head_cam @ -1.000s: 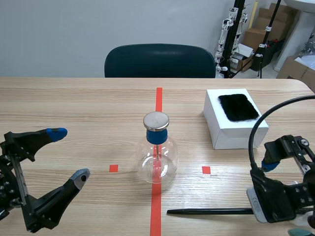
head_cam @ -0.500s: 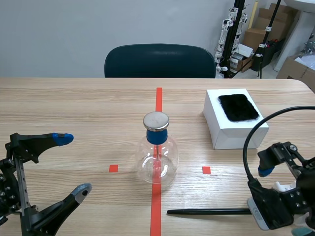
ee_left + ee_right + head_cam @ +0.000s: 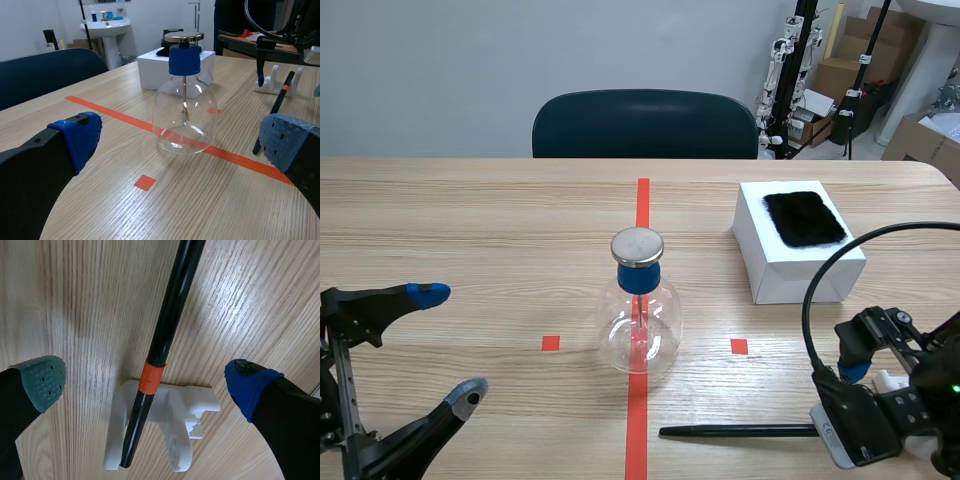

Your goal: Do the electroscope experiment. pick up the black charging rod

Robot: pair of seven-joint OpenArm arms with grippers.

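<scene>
One pale wooden worktop [image 3: 470, 200] fills the scene, with one dark blue chair [image 3: 645, 125] pushed in at its far side. Two black robot arms come in low at the near edge. The left arm [image 3: 340, 420] sits well away from everything, and the left jaws are released and spread wide with nothing between them. The right arm [image 3: 920, 400] hangs over the near right corner. The right jaws are also released, with one grey-green pad [image 3: 42, 380] and one blue pad [image 3: 250, 385] standing on either side of the rod, neither touching it.

One white box [image 3: 790, 270] stands at the right, carrying one black fur pad [image 3: 805, 217] on its top. One clear glass flask [image 3: 640, 325] (the electroscope, with a round metal cap [image 3: 637, 244] and a blue stopper [image 3: 638, 277]) stands upright at the centre, on the single long orange-red tape line [image 3: 642, 200].

The one black charging rod [image 3: 740, 431] lies flat on the worktop near the front edge. It runs from just right of the tape line to below the right jaws, where its end rests in one small white holder [image 3: 170, 415]. One orange band [image 3: 151, 378] rings the rod just ahead of that holder.

Two small tape squares [image 3: 551, 342] [image 3: 739, 346] flank the flask, one on each side.
</scene>
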